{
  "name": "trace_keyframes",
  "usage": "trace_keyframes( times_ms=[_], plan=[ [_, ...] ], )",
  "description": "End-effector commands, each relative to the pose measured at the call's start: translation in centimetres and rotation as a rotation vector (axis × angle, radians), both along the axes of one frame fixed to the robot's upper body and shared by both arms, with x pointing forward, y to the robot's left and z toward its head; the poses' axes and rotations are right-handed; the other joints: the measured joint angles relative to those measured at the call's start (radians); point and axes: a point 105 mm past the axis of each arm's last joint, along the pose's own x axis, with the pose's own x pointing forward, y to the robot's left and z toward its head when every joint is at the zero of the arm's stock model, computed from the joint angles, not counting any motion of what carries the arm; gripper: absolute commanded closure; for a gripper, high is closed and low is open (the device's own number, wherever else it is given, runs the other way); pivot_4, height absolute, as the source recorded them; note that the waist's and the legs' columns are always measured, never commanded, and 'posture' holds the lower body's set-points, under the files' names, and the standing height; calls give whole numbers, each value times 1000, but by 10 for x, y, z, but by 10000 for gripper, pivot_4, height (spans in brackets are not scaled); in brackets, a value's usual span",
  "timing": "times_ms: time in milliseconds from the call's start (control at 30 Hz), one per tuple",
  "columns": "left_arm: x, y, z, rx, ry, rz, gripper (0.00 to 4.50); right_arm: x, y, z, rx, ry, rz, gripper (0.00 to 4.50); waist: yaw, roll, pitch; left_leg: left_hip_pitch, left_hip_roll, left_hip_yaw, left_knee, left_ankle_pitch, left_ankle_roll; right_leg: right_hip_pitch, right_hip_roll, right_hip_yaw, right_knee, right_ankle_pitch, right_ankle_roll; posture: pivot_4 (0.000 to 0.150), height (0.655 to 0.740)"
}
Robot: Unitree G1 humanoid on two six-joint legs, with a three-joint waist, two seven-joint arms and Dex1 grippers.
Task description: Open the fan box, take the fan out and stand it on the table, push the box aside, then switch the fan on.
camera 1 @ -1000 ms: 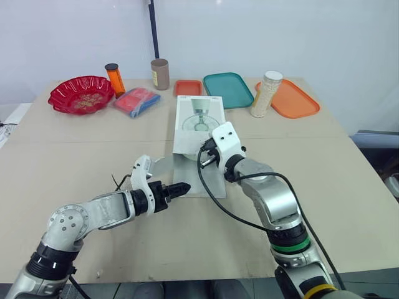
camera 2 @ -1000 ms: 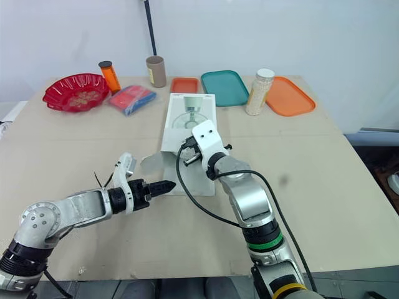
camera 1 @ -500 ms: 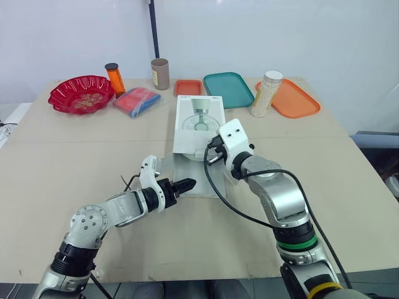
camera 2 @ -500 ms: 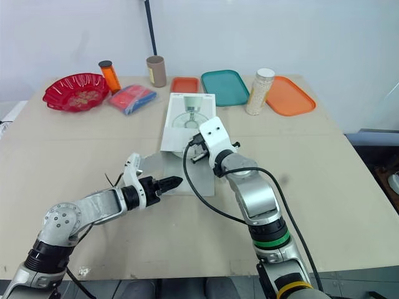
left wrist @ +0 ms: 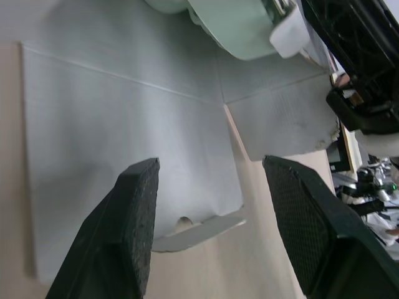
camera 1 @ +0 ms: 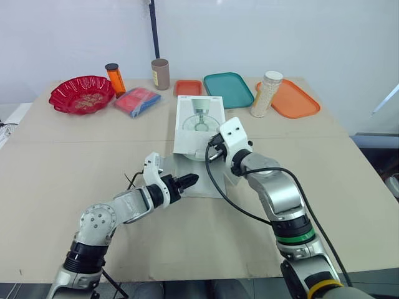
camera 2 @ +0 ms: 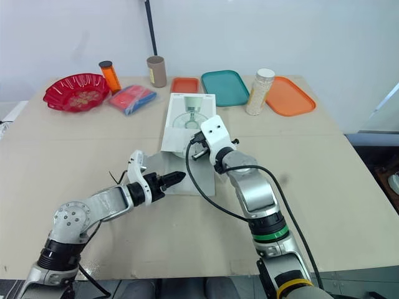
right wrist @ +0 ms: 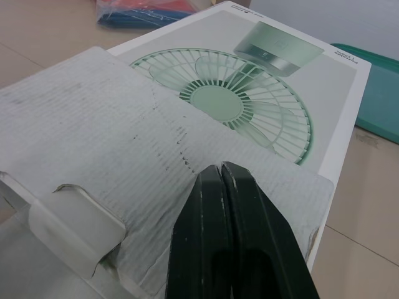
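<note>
The white fan box (camera 1: pixel 198 118) lies flat at the table's middle, a green fan printed on its top (right wrist: pixel 249 99). Its near end is open, and a long flap (camera 1: pixel 209 177) is spread on the table toward me. A pale green part of the fan (left wrist: pixel 230 25) shows at the box mouth. My left gripper (camera 1: pixel 191 180) hovers low over that flap, open, with nothing between its fingers (left wrist: pixel 140 205). My right gripper (right wrist: pixel 219 177) is shut at the box's open end, just above a raised upper flap (right wrist: pixel 93 137).
Along the far edge stand a red bowl (camera 1: pixel 81 94), an orange bottle (camera 1: pixel 113 78), a brown cylinder (camera 1: pixel 160 73), a blue-red packet (camera 1: pixel 136 100), a small orange tray (camera 1: pixel 188 87), a teal tray (camera 1: pixel 227 89), a white jar (camera 1: pixel 266 93) and an orange tray (camera 1: pixel 292 98). A black cable (camera 1: pixel 215 196) loops over the flap.
My left gripper has slid forward and right, from the bare table onto the spread flap. My right gripper has shifted slightly to the right and stayed shut.
</note>
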Motion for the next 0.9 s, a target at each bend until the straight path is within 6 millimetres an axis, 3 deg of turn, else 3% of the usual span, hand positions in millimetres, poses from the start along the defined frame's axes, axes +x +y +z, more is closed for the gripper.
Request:
trace_keyframes(
  times_ms=[33, 67, 100, 233, 500, 733, 900],
  plan=[
    [9, 2, 10, -44, -56, 39, 16673, 0, -3, -6, -9, 34, -7, 45000, 0, 0, 0, 0, 0, 0, 0, 0, 0, 0, 0, 0, 0, 0, 0, 1500, 7400],
    [10, 2, 8, -47, -54, 42, 16673, -1, -3, -7, -10, 37, -7, 45000, 0, 0, 0, 0, 0, 0, 0, 0, 0, 0, 0, 0, 0, 0, 0, 1500, 7400],
    [11, 1, 6, -48, -52, 43, 11484, -2, -2, -7, -10, 39, -7, 45000, 0, 0, 0, 0, 0, 0, 0, 0, 0, 0, 0, 0, 0, 0, 0, 1500, 7400],
    [13, -1, -8, -18, -24, 61, 123, -4, -2, -8, -13, 45, -5, 45000, 0, 0, 0, 0, 0, 0, 0, 0, 0, 0, 0, 0, 0, 0, 0, 1500, 7400],
    [34, 4, -12, -6, -48, 195, 123, -5, -4, -11, -23, 53, -18, 45000, -1, 0, -1, 1, 0, -1, 0, 1, -1, 1, 0, 0, 0, 0, 0, 1500, 7400],
    [41, 6, -15, 2, -60, 238, 123, -6, -2, -12, -20, 56, -16, 45000, 0, 0, -1, 1, -1, -1, -1, 1, -1, 1, 0, 0, 0, 0, 0, 1500, 7400],
    [37, 1, -3, -25, -127, 218, 123, -5, -2, -13, -26, 57, -14, 45000, -1, 0, -1, 1, -1, -1, -1, 1, -2, 1, 0, 0, 0, 0, 0, 1500, 7400]
  ],
)
